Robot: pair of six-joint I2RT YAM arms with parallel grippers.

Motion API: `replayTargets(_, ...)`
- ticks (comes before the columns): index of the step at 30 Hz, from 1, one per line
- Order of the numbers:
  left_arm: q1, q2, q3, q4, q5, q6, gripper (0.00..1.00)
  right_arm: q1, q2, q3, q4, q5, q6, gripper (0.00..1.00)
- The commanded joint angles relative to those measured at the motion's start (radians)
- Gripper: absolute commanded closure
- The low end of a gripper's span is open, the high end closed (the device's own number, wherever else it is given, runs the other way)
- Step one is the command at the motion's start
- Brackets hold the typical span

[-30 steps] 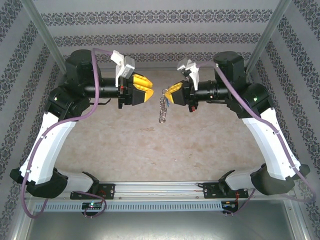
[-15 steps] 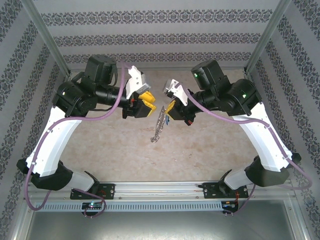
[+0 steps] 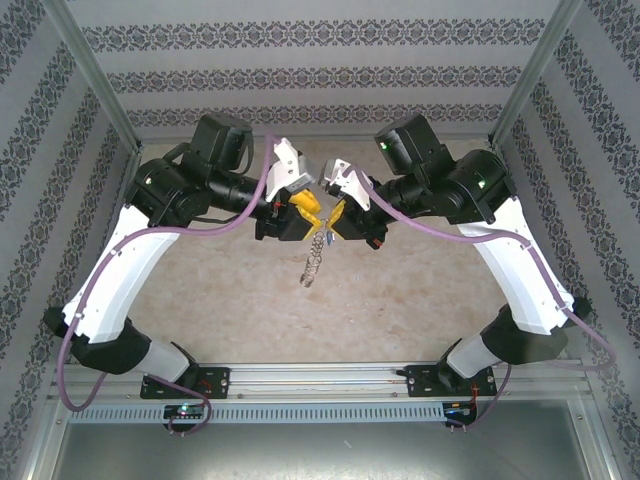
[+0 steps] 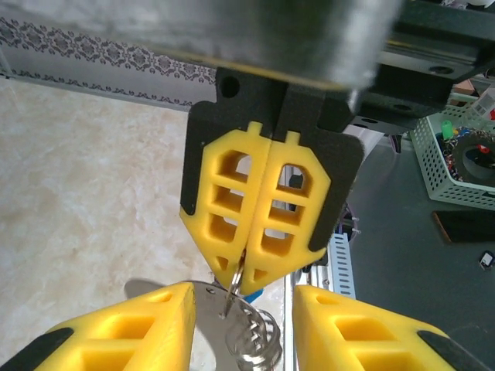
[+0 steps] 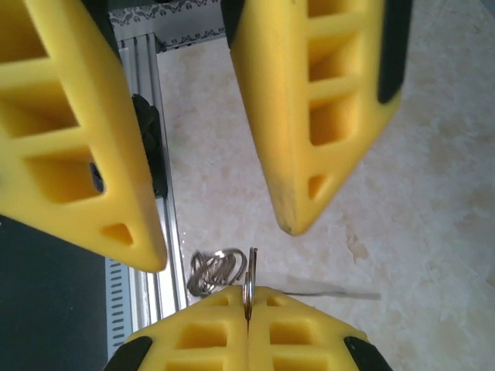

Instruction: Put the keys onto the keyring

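At the keyring (image 5: 249, 272), right gripper (image 5: 249, 300) pinches the loop, jaws fully closed; left gripper (image 5: 220, 243) part-open, empty, straddling it; key (image 4: 257, 294) just beside the loop; risk: loop swings, left fingers knock it loose.

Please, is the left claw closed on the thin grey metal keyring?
No, the left claw stands open, its fingers either side of the thin grey metal keyring.

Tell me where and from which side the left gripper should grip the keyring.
Probably the keyring, at its bare wire beyond the shut right gripper, left gripper coming head-on: the loop stands edge-on between its open jaws; the strung pieces dangle loose.
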Motion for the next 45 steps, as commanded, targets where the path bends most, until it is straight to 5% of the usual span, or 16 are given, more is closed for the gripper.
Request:
replayTargets(1,-0.013,0.002,-0.014,0.009,0.028,0.014,0.63,0.017,0.004,0.042,-0.012,-0.039,-0.016,1.0)
replayTargets(12,-0.014,0.006,-0.035,0.028,0.028,0.005,0.68,0.034,0.007,0.051,-0.009,-0.069,-0.024,1.0)
replayTargets(23,-0.015,0.002,-0.042,0.042,0.051,-0.011,1.0,0.035,0.001,0.05,0.006,-0.071,-0.027,1.0)
replayTargets(30,-0.008,-0.019,-0.061,0.097,0.08,-0.045,1.0,0.031,-0.049,-0.015,0.061,-0.055,-0.005,0.98)
replayTargets(33,0.011,-0.039,-0.082,0.155,0.11,-0.083,1.0,0.023,-0.11,-0.108,0.134,-0.07,0.033,0.74)
replayTargets(36,0.037,-0.064,-0.108,0.214,0.141,-0.129,1.0,-0.001,-0.166,-0.187,0.205,-0.106,0.086,0.67)
replayTargets(45,0.065,-0.095,-0.145,0.333,0.212,-0.215,1.0,-0.075,-0.229,-0.269,0.313,-0.216,0.178,0.79)
